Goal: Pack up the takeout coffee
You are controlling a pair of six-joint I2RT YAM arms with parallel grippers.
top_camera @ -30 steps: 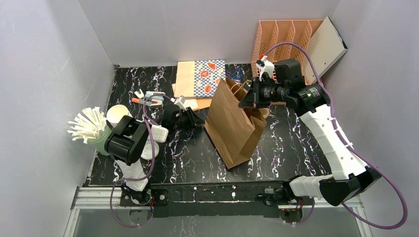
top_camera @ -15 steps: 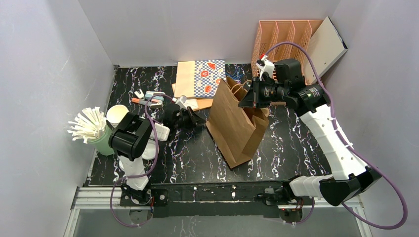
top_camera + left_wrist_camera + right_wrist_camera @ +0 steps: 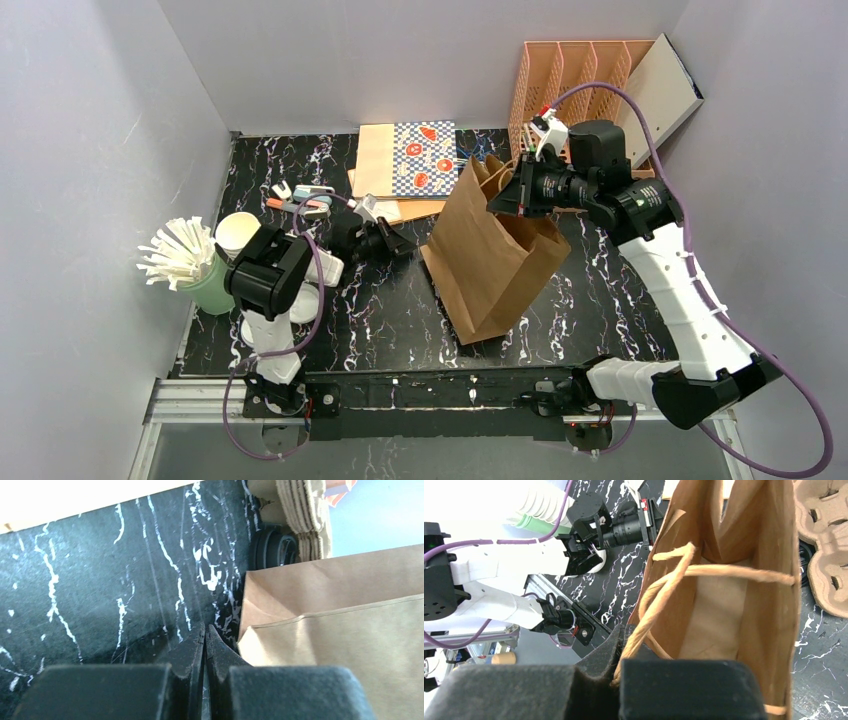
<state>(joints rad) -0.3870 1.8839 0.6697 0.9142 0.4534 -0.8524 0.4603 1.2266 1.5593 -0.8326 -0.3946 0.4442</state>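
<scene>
The right arm's fingers (image 3: 499, 203) are closed on the rim and twine handle of the brown paper carrier bag (image 3: 495, 262), lifting its mouth so the bag leans on the black marbled worktop (image 3: 380, 310). The left arm's fingers (image 3: 406, 249) are pressed fully together, holding nothing, low over the worktop with the bag's side wall just ahead of their tips.

The takeout coffee, paper cups with white sip lids, shows clearly in no view. It is not between either pair of fingers, nor in the part of the bag's inside that is visible. I judge it sits back behind the left fingers, hidden under that arm.

To do this step well, the right fingers (image 3: 623, 639) should hold the mouth wide and the bag closer to upright. The left fingers (image 3: 205, 630) must spread before reaching for a cup, then grip its side below the lid and lower it upright.

Only the right wrist view looks down into the bag (image 3: 719, 610). Both wrist views show a black round lid (image 3: 272, 547) beyond the fingertips, against a stack of pulp trays (image 3: 305, 515).
</scene>
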